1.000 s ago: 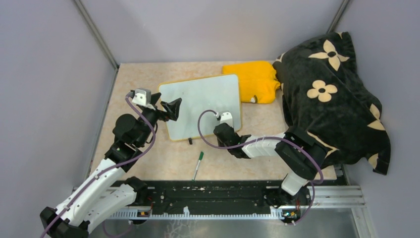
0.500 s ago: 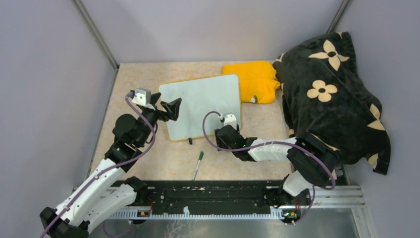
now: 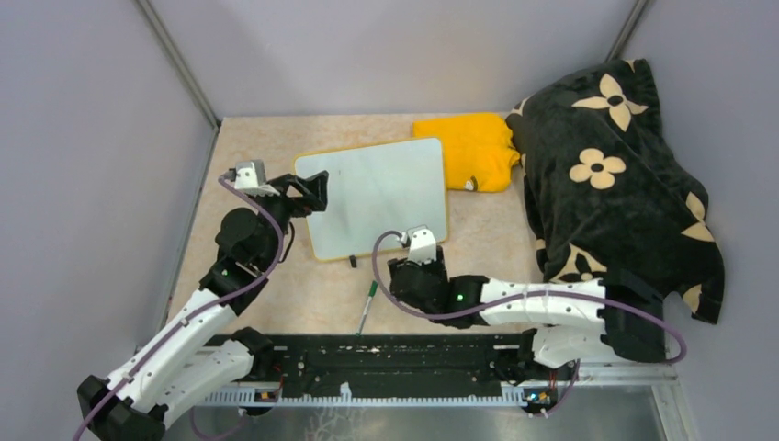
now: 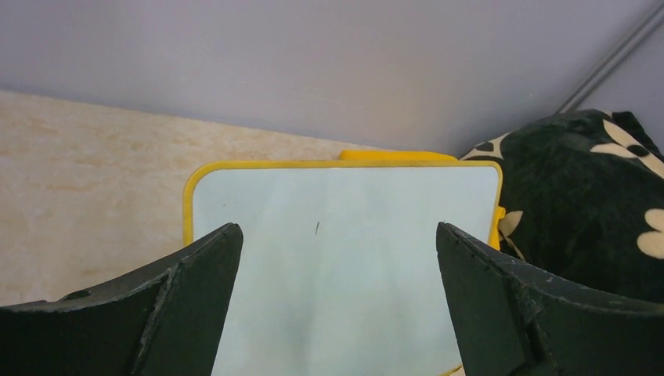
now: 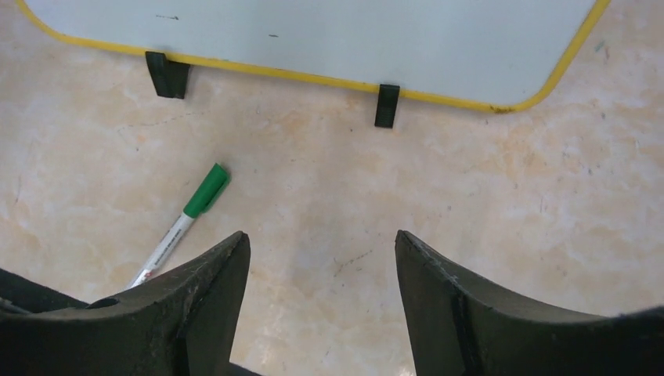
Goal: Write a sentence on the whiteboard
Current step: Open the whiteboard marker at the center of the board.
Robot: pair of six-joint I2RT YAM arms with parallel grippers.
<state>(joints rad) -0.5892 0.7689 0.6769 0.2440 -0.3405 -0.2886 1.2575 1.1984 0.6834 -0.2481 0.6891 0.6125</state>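
Folded yellow cloth (image 3: 468, 147) sits at the far side of the beige marbled table (image 3: 257, 147), its right edge tight against a big black blanket (image 3: 615, 175) with cream flowers, heaped on the right. Near the front, a white marker (image 3: 367, 306) lies flat, green cap pointing away.

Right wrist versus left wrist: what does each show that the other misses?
Right wrist only: the marker lying on the table, and two black clip feet on the whiteboard edge. Left wrist only: the yellow cloth behind the whiteboard, the floral blanket and the wall. Both: the whiteboard, no words on it, seen between an open, empty tool: right tool, left tool.
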